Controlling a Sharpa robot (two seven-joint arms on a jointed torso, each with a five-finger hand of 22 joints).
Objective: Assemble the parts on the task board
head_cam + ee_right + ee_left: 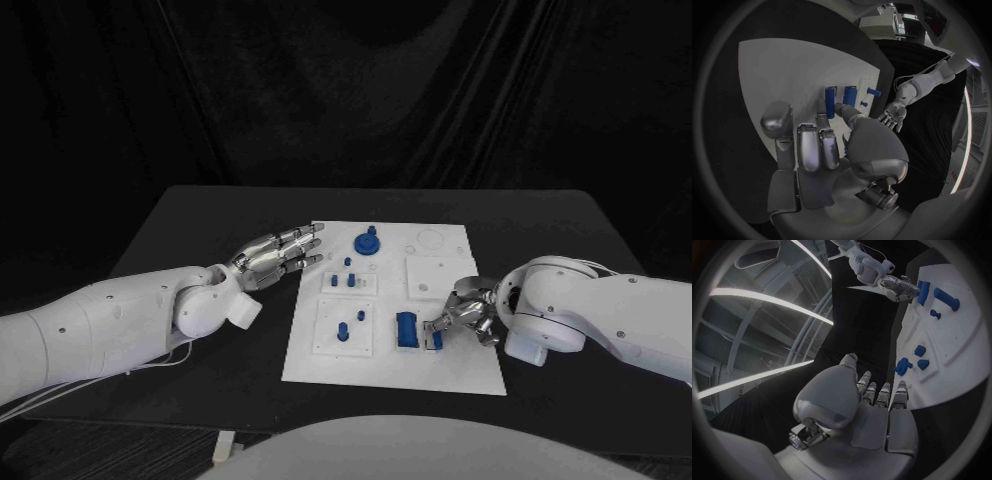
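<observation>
On black table [216,215], white task board [454,375]

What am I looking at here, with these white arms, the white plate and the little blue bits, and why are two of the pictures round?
This is a robot with two white arms, each ending in a silver many-fingered hand. The square picture comes from a camera on its head, looking down at a black table. The two round pictures come from fisheye cameras at each wrist, behind that arm's own hand, which is why straight edges bend.

On the table lies a flat white task board carrying small blue plastic parts, such as a round knobbed piece near the far edge and a blue rectangular block near the front.

The left hand hovers beside the board with fingers apart, holding nothing. The right hand is down at the board, its fingers touching a slim blue bar next to the block; whether it truly grips the bar is unclear.
</observation>
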